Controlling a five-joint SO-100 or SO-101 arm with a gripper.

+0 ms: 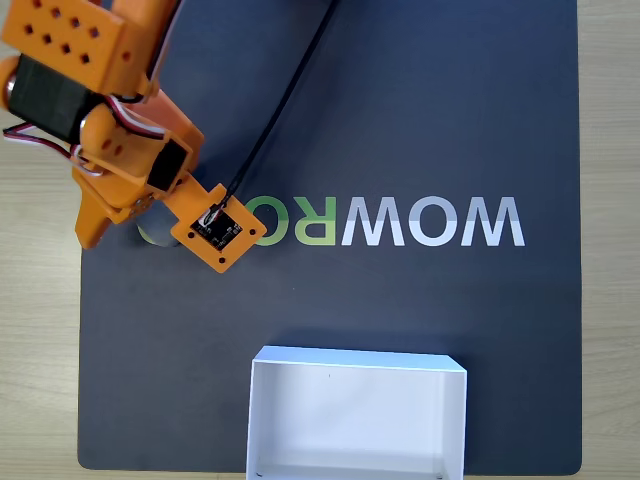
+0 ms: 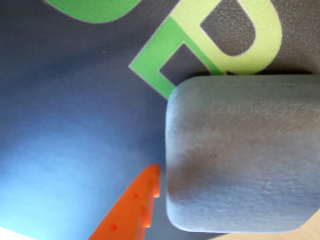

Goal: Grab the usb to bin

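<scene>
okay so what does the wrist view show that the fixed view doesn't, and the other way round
The wrist view gives a close look at the grey usb, with one orange gripper finger beside it and green letters on the mat. The fixed view gives the layout: the white bin at the mat's lower edge, most of the logo, the wooden table, and the orange arm covering the usb's spot. Both share the dark mat and its green lettering.

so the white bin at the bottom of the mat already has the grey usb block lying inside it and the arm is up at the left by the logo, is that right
Not quite. The fixed view shows the bin with nothing in it. The usb lies on the mat beside the green letters, next to an orange gripper finger in the wrist view. The rest holds: the bin sits at the bottom of the mat and the arm is at the left by the logo.
</scene>
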